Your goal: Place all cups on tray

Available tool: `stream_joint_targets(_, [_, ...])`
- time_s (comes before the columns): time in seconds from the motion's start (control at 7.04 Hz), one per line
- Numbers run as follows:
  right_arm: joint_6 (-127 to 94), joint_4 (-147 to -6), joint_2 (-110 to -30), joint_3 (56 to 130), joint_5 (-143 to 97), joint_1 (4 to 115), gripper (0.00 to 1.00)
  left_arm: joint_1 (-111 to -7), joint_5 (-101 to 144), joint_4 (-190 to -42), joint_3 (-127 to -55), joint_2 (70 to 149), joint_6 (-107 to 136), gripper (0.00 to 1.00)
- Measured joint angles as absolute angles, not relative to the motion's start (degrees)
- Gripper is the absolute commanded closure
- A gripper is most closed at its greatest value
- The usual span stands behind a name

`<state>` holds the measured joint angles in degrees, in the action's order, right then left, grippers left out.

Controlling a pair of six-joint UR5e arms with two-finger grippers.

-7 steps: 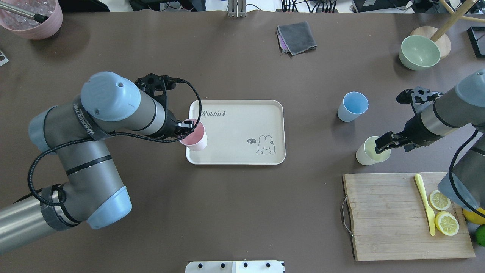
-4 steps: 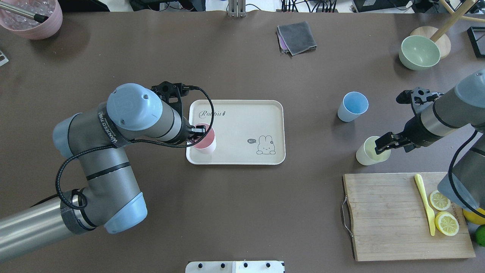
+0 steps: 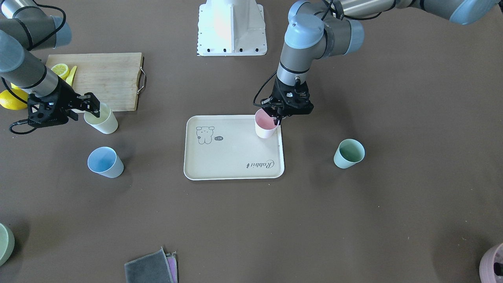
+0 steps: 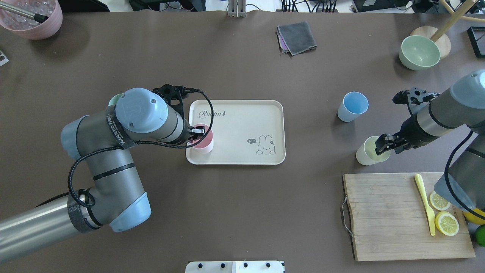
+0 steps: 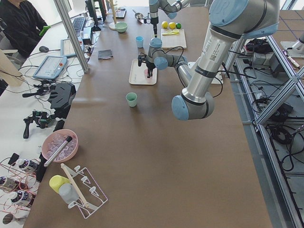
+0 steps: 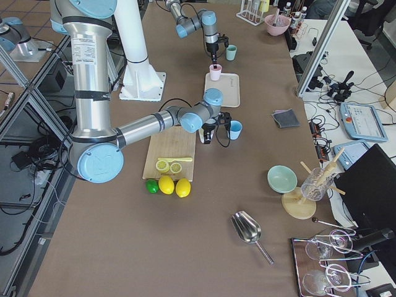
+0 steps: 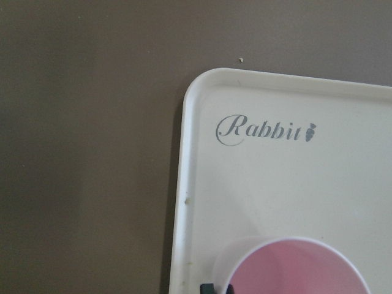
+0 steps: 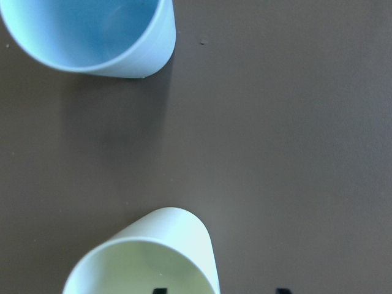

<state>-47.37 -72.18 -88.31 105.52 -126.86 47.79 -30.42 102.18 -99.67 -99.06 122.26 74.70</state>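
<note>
Overhead exterior view: the pale pink tapered cup (image 4: 206, 143) stands in the corner of the cream rectangular tray (image 4: 242, 113) nearest the left arm, its rim pinched by the left hand (image 4: 195, 133). Out on the brown table (image 4: 242, 212), the right hand (image 4: 382, 146), fingers spread apart, straddles the rim of the pale yellow cup (image 4: 364, 156). The light blue cup (image 4: 353, 106) and the mint green cup (image 3: 349, 153) stand free.

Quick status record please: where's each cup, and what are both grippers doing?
pink cup: in tray corner, rim gripped
left gripper: shut on pink cup
yellow cup: on table by cutting board
right gripper: open, straddling yellow cup's rim
blue cup: on table, off tray
mint green cup: on table, off tray
</note>
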Motion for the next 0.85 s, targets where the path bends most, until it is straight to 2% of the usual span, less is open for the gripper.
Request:
stream_joint_targets(0.14, [-47.5,-72.2,-87.5,105.3,-126.5,47.6,1.00,-30.4,102.1,-99.7,-99.0,122.2,74.7,0.52])
stream_joint_targets(0.28, [-47.6,-72.3,-86.7,105.2,-126.5,47.7,1.00,-30.3,102.1,-99.7,-98.7,122.2,74.7,0.44])
stream_joint_targets(0.43, [-47.6,-72.5,-86.0,105.2,-127.0,48.4,1.00,-30.2,102.1,-100.2,-98.3,122.3,74.7,0.12])
stream_joint_targets(0.57, [-47.6,-73.4,-84.8,105.4,-128.8,50.1,1.00,-30.2,102.1,-101.3,-98.2,122.3,74.6,0.02])
stream_joint_targets(0.85, [-47.6,-77.8,-80.9,105.8,-134.0,54.5,1.00,-30.4,102.2,-102.0,-99.2,122.2,74.0,0.02])
